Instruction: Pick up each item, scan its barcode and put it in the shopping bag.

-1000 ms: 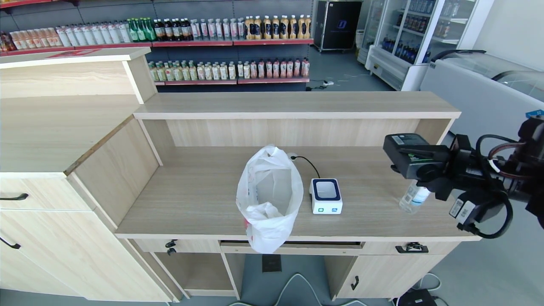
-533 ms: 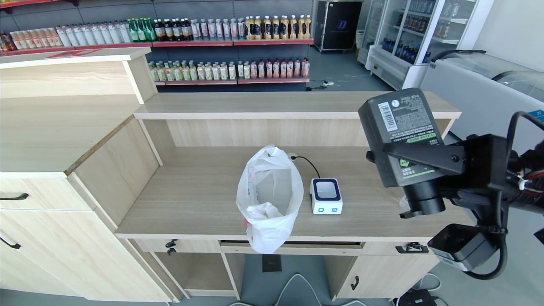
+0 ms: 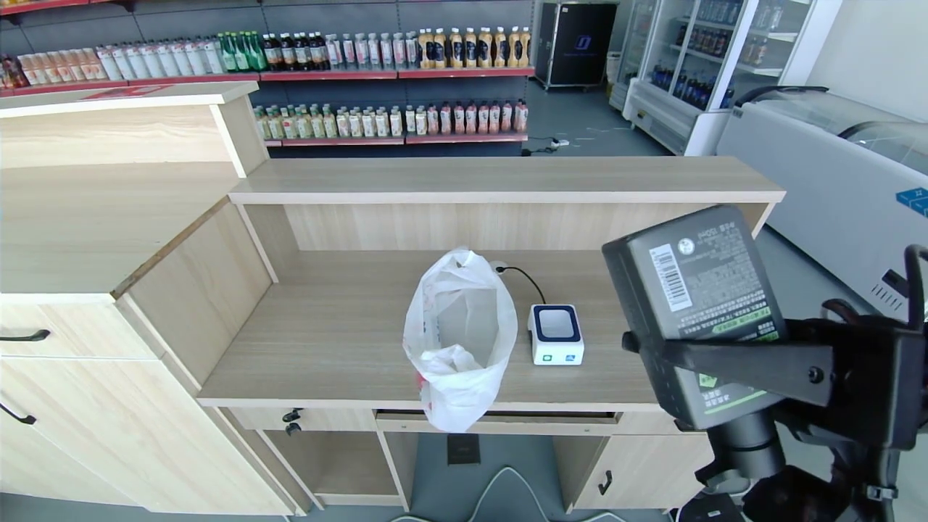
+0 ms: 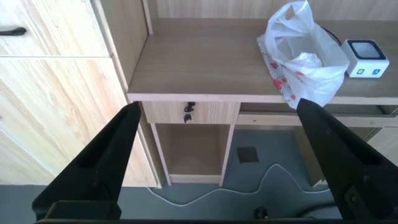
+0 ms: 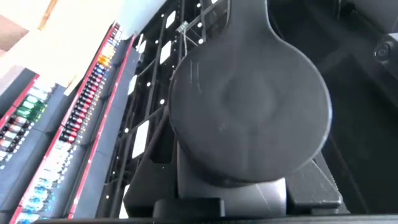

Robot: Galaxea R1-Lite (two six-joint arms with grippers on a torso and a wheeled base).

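Right jaws: clamped on a dark grey, flat-sided plastic bottle (image 3: 696,312), which we see raised off the worktop and tilted, its printed face turned upward. One black finger (image 3: 747,362) crosses that face below the white barcode strip (image 3: 668,277). The bottle's round dark cap (image 5: 249,106) points down, toward the wrist camera.

To the left of the right jaws, and farther from us, a small white scanner box with a dark blue window frame (image 3: 556,333) sits on the pale wood-grain worktop (image 3: 326,341). A thin black cable (image 3: 523,279) runs off behind it. Just beside the scanner, on the side away from the right jaws, stands the white plastic shopping bag (image 3: 460,333). Its mouth is open upward and its lower part hangs over the worktop's front edge.

Left jaws: spread wide apart, as the two black fingers (image 4: 93,168) show. We find them high, in front of the worktop's front edge. Ahead of them and to the right stands the bag, with the scanner just past it.
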